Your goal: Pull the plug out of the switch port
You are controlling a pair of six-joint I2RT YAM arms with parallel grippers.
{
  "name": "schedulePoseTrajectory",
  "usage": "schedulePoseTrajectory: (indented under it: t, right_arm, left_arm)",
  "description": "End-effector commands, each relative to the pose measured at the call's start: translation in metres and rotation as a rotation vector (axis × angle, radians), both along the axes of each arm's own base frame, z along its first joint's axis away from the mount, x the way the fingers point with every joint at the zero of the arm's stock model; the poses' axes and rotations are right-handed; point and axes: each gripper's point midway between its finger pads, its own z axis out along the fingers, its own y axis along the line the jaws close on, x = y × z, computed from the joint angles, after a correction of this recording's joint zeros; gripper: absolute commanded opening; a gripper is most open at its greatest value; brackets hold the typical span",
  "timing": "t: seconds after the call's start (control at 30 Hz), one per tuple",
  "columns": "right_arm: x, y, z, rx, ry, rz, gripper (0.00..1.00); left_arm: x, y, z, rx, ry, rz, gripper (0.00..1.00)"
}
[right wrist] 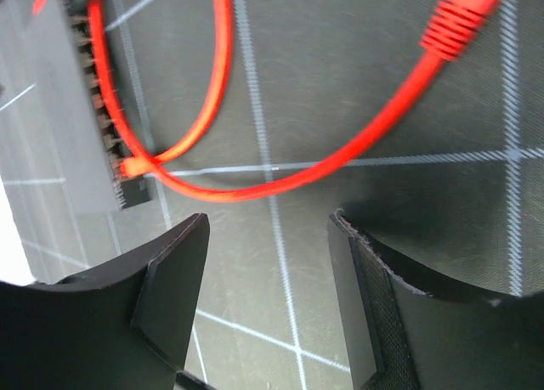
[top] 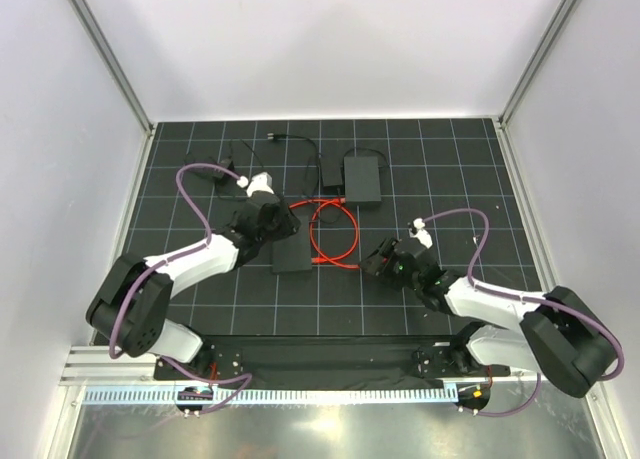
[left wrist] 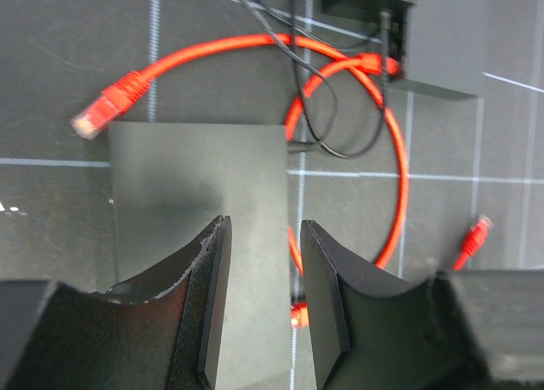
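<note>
plug (right wrist: pixel 132 165): is sitting seated in a port near one end of the port row, on the face of the switch turned toward the right arm; not yet pulled.
switch (top: pixel 292 255): is lying flat on the black mat (top: pixel 420 149) between the two arms, nearer the left one.
red cable (right wrist: pixel 280 182): is looping away from the port row across the mat. Two red strands are running close together here, and one is ending in a loose plug (right wrist: pixel 459 16). Which strand belongs to the seated plug is hard to say, as the close view is blurred.
right gripper (right wrist: pixel 268 224): is hovering low over the mat near the port row with its jaws standing apart and nothing between them. The plug is lying off to one side of the gap, not inside it.
left gripper (left wrist: pixel 263 228): is hanging over the top of the switch with fingers parted and nothing clamped, one finger above the lid and the other by the port-side edge.
second box (top: pixel 362 176): is lying further back on the mat, with another red connector (left wrist: pixel 374 63) going into it.
step in hand: approach. Judging by the poses, the left arm is getting ready to steady the switch while the right is lining up on the plug.
next move: the right jaws need to shift sideways until they are straddling the plug body, then close. The pull needs to run straight out along the port axis while the switch is being held down. Catching the neighbouring strand instead is the likely slip.
</note>
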Motion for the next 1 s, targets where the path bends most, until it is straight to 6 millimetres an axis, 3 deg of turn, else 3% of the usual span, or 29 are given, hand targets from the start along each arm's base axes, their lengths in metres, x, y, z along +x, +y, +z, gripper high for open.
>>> schedulePoseTrajectory:
  t: [0.0, 0.2, 0.3, 0.33, 0.43, 0.47, 0.53, 0.67, 0.77, 0.9, 0.97]
  right_arm:
    - [0.017, 0.0, 0.004, 0.054, -0.039, -0.107, 0.65]
    - [0.026, -0.007, -0.009, 0.053, -0.04, -0.191, 0.55]
    - [0.03, -0.007, -0.012, 0.074, -0.036, -0.228, 0.45]
    - [0.032, -0.007, -0.012, 0.084, -0.037, -0.235, 0.33]
    - [0.04, -0.002, -0.004, 0.081, -0.075, -0.22, 0.2]
    - [0.049, 0.003, 0.007, 0.09, -0.102, -0.211, 0.17]
    - [0.055, 0.0, 0.012, 0.055, -0.108, -0.222, 0.03]
    - [0.085, -0.005, 0.039, 0.001, -0.191, -0.227, 0.01]
    - [0.107, -0.012, 0.049, -0.022, -0.196, -0.227, 0.01]
    - [0.135, -0.014, 0.044, -0.038, -0.175, -0.146, 0.01]
    - [0.136, 0.004, 0.044, 0.053, -0.137, -0.019, 0.01]
  left_arm:
    - [0.007, 0.011, 0.001, 0.06, 0.016, 0.072, 0.42]
    - [0.006, 0.004, 0.002, 0.055, 0.01, 0.037, 0.43]
    - [0.006, 0.0, 0.002, 0.052, 0.004, 0.023, 0.43]
    - [0.005, -0.003, 0.002, 0.052, 0.005, 0.011, 0.43]
    - [0.005, -0.005, 0.002, 0.054, -0.003, -0.002, 0.43]
    - [0.005, -0.007, 0.003, 0.053, -0.006, -0.009, 0.43]
    - [0.005, -0.008, 0.004, 0.052, -0.013, -0.017, 0.43]
    - [0.005, -0.009, 0.005, 0.052, -0.018, -0.022, 0.43]
    - [0.005, -0.009, 0.006, 0.049, -0.025, -0.023, 0.43]
    - [0.006, -0.01, 0.007, 0.046, -0.03, -0.027, 0.43]
    - [0.005, -0.01, 0.005, 0.048, -0.027, -0.03, 0.43]
